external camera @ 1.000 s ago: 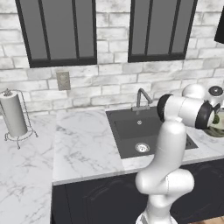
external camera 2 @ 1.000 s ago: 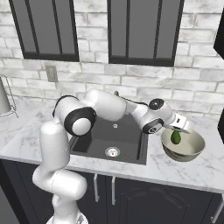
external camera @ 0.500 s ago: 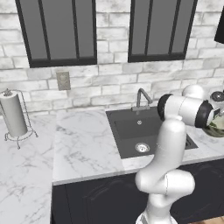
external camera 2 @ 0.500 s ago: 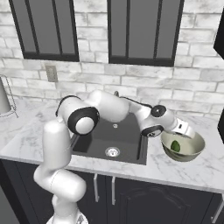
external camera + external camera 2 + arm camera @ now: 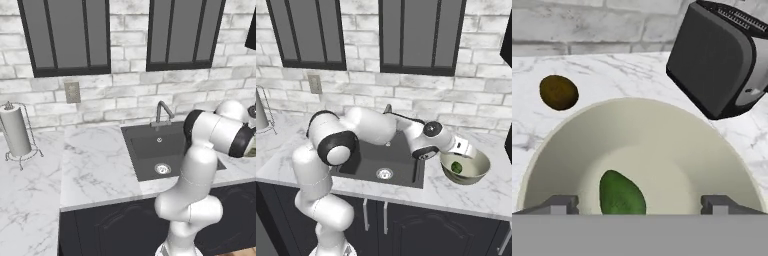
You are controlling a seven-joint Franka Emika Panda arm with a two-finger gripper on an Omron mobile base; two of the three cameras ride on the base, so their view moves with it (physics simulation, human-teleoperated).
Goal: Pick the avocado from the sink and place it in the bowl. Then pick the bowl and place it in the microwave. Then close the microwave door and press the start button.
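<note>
The pale cream-green bowl (image 5: 476,175) stands on the marble counter to the right of the dark sink (image 5: 363,162). The dark green avocado (image 5: 456,167) lies loose inside the bowl; in the hand view the avocado (image 5: 622,193) rests on the floor of the bowl (image 5: 677,145). My gripper (image 5: 464,150) hovers over the bowl. In the hand view my gripper (image 5: 640,204) is open, its fingertips (image 5: 559,202) wide apart on either side of the fruit and not touching it. The microwave and its door are out of view.
A dark grey toaster (image 5: 719,57) and a small brown fruit (image 5: 558,92) sit on the counter just beyond the bowl. A chrome faucet (image 5: 161,111) stands behind the sink (image 5: 165,150). A paper towel holder (image 5: 16,132) is at the far left.
The jaws have spread wide and let go of the avocado, which has dropped from between the fingers into the bowl. The arm has barely moved.
</note>
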